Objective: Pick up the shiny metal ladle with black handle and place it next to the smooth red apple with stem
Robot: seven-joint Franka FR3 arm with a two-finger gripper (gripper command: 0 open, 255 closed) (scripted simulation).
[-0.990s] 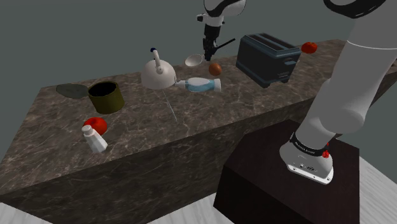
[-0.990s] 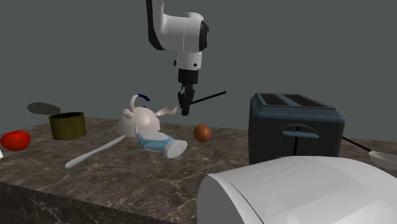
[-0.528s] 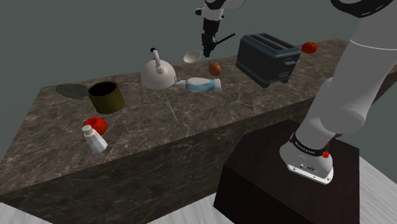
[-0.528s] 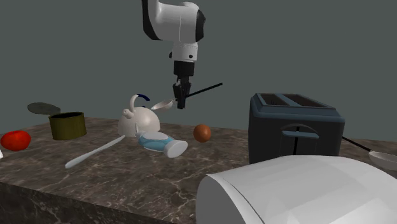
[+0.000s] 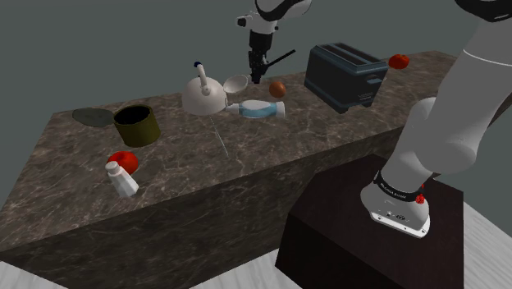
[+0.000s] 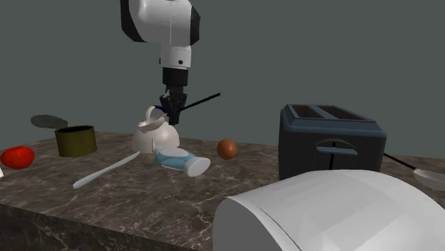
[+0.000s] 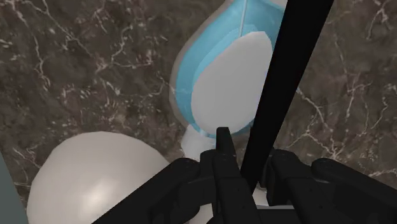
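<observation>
The dark, white-veined marble counter point(image 5: 271, 148) is cluttered, so the load hangs high above it. A white domed kettle point(image 5: 203, 94) and a blue-and-white tube point(image 5: 258, 109) lying on its side sit just below. The shiny ladle with thin black handle point(image 5: 279, 57) is in the air over them. Its pale round bowl point(image 5: 235, 82) is near the kettle's top and the handle slants upward. The black gripper point(image 5: 257, 72) is clenched on that handle close to the bowl, likely for balance. The apple is probably the smooth red fruit point(image 5: 123, 158) beside the white shaker point(image 5: 123, 181), well apart from the ladle.

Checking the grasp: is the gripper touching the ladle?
Touching. The wrist view shows the gripper clasping the ladle by its black handle.
</observation>
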